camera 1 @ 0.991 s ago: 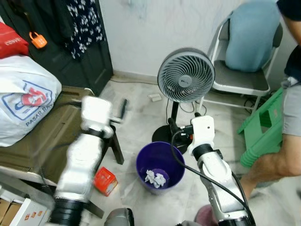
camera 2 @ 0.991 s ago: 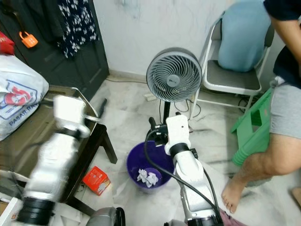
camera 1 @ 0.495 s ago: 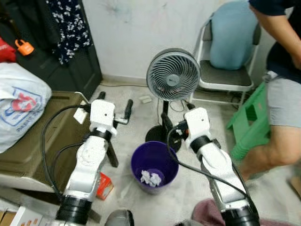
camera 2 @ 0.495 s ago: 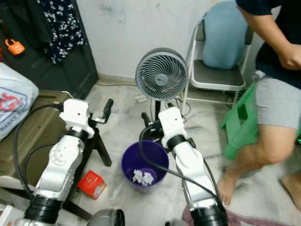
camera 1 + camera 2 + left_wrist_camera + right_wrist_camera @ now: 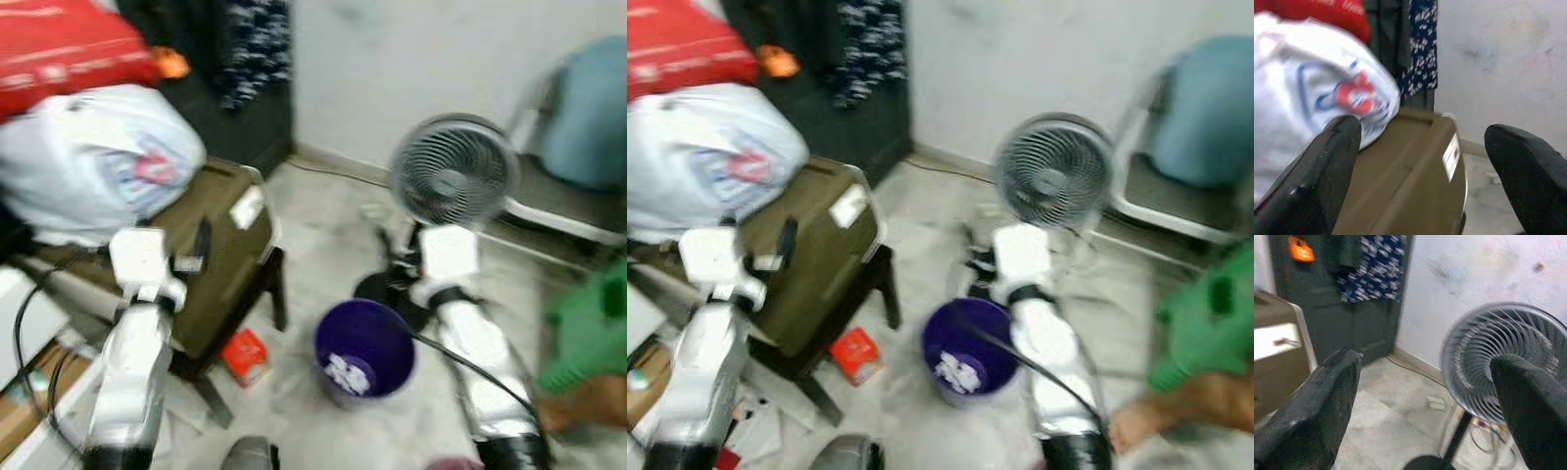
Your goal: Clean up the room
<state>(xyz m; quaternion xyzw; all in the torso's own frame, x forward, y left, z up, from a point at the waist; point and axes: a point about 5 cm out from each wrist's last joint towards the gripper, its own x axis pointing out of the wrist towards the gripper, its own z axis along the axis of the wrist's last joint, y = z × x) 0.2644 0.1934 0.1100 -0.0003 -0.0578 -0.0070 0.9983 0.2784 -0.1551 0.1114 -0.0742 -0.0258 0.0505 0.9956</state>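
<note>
- Left tool (image 5: 1420,181) hangs with its two black fingers (image 5: 1327,171) spread wide and empty, raised over the olive-brown case (image 5: 211,264) that sits on a dark stand.
- Right tool (image 5: 1425,416) is likewise spread wide and holds nothing, pointed toward the grey fan (image 5: 454,174) standing on the floor.
- Purple bin (image 5: 364,350) stands on the pale floor between the two arms, with crumpled white paper (image 5: 348,373) inside it.
- Small red box (image 5: 245,354) lies on the floor beside the stand, near the bin but apart from it.
- White plastic bag (image 5: 98,162) rests on the case, a red bag (image 5: 69,49) above it.
- Head views are blurred.
</note>
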